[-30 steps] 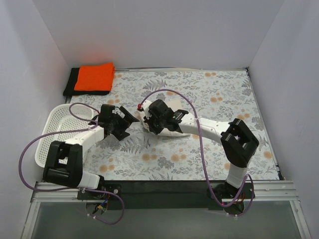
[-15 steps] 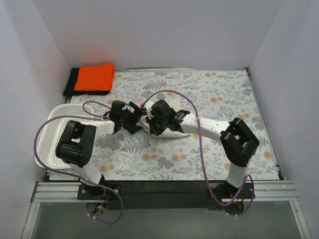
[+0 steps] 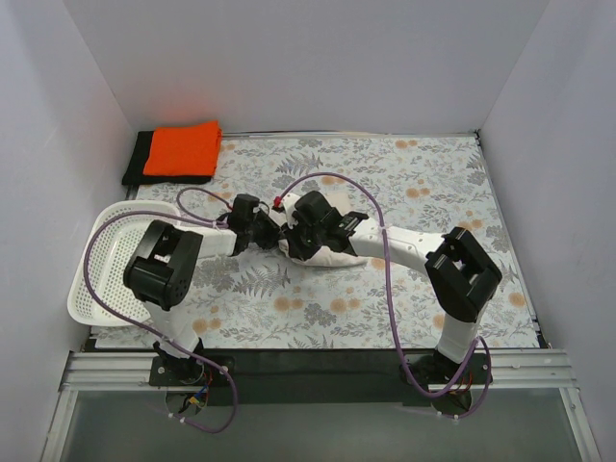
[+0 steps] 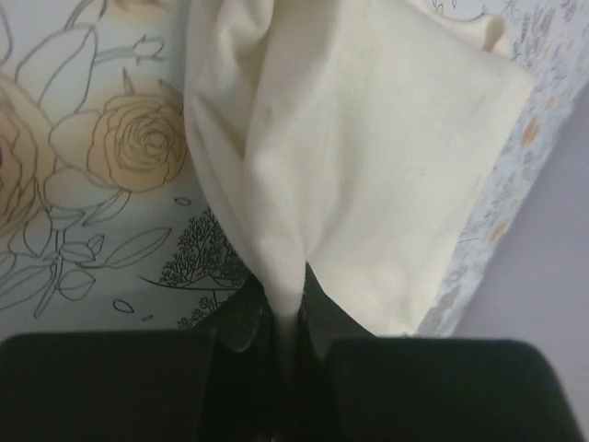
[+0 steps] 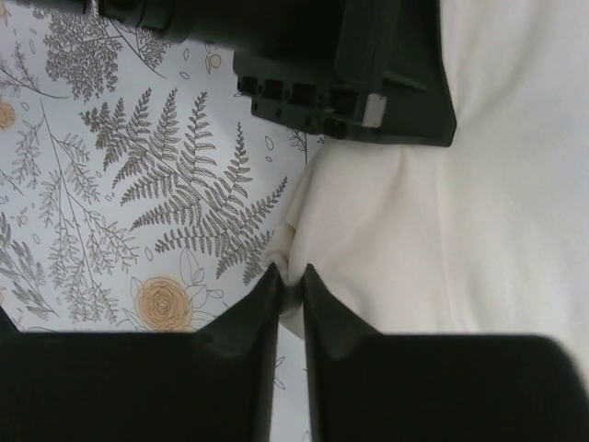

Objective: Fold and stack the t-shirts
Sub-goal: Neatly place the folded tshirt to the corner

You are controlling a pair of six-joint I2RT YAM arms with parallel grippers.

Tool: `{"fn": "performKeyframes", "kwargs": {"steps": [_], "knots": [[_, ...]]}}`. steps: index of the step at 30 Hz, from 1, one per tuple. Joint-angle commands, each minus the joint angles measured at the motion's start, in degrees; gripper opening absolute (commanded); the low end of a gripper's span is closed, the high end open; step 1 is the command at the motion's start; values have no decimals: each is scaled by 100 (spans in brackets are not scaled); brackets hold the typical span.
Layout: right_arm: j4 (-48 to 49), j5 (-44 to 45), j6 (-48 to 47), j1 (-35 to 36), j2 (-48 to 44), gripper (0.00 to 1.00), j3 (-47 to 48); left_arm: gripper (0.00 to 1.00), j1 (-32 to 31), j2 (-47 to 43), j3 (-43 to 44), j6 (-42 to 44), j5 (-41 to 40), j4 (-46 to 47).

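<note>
Indoors, floral-print table [image 3: 404, 173], plain white walls [image 3: 289, 58], left and right jaws pinching cream t-shirt [image 4: 368, 147].

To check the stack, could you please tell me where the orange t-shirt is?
Top view: the orange t-shirt lies folded on the black t-shirt in the far left corner, behind the white basket.

even, soft overhead light; wrist views slightly blurred up close.
</note>
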Motion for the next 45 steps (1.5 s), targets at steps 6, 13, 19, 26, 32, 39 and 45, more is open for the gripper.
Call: {"fn": "performKeyframes", "kwargs": {"steps": [6, 13, 19, 26, 32, 39, 45], "knots": [[29, 214, -156, -37, -660, 62, -428, 0, 290, 395, 2067, 3192, -1748, -1539], [-577, 566, -332, -134, -1293, 70, -1035, 0, 712, 1292, 4071, 5669, -2724, -2172], [-956, 698, -323, -231, -1513, 74, -1264, 0, 985, 2259, 5715, 6867, -3577, -2305], [-1272, 681, -288, -363, -1163, 74, -1150, 0, 1310, 3481, 7692, 8283, -4061, -2164], [-1422, 356, -174, -380, -723, 74, -956, 0, 1670, 3561, 8546, 8512, -4149, -2445], [-1510, 162, -235, -407, -310, 74, -544, 0, 2328, 3429, 9162, 8214, -3491, -2989], [-1607, 92, -235, -424, -98, 74, -332, 0, 2690, 3463, 9110, 8126, -3025, -3131]]}}
